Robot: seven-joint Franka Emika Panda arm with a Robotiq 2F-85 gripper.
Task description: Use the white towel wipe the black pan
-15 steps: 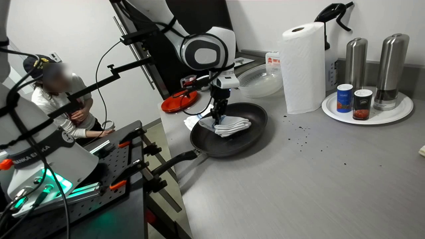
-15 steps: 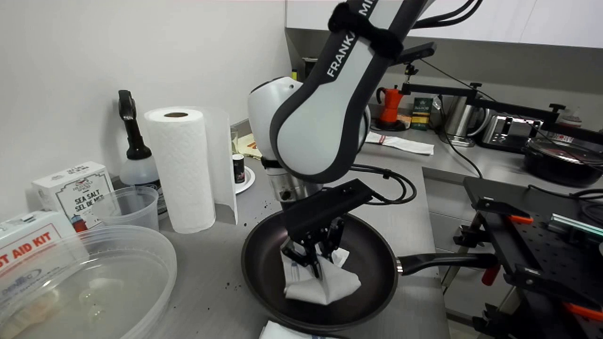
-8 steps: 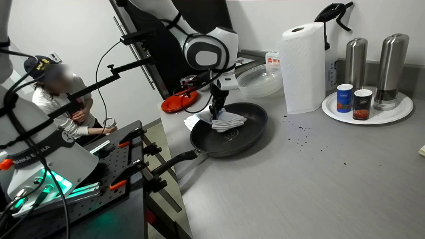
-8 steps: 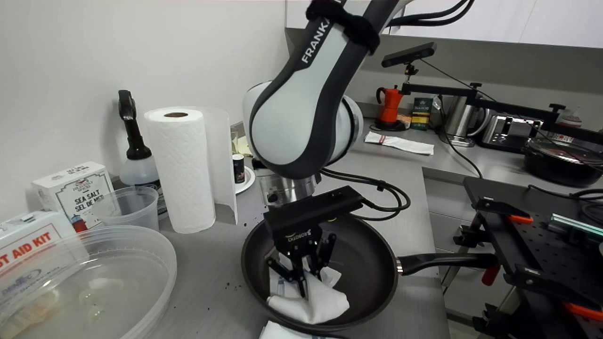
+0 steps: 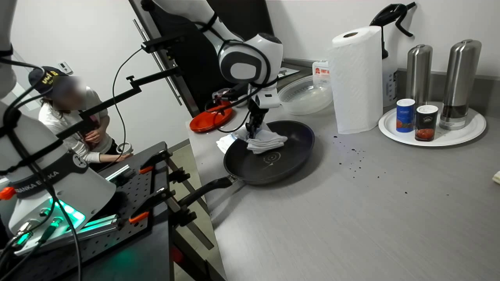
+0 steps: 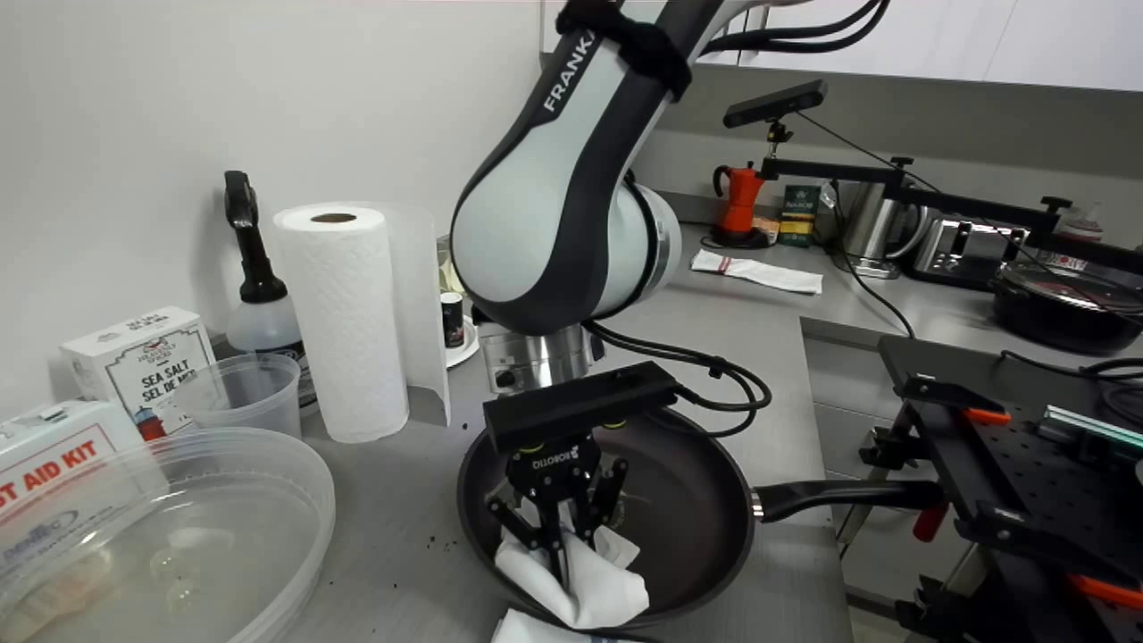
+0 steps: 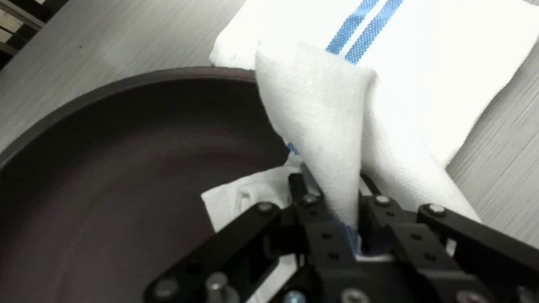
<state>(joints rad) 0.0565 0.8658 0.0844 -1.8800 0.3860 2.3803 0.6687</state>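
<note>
In the wrist view the round black pan [image 7: 105, 181] runs off the left and bottom edges, and the black two-fingered tool [image 7: 335, 187] hides part of the blue-trimmed white cloth towel [image 7: 311, 99]. In an exterior view the bottom edge cuts a folded white cloth [image 6: 534, 630]; in an exterior view a capped, white-sleeved person [image 5: 72, 115] has a blurred face, and tiny dark specks [image 5: 353, 150] are too small to identify.

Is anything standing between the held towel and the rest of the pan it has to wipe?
Nothing visible does. The gripper holds the towel at one side of the pan, whose exposed inside looks bare. A folded cloth lies outside the pan, off that path.
</note>
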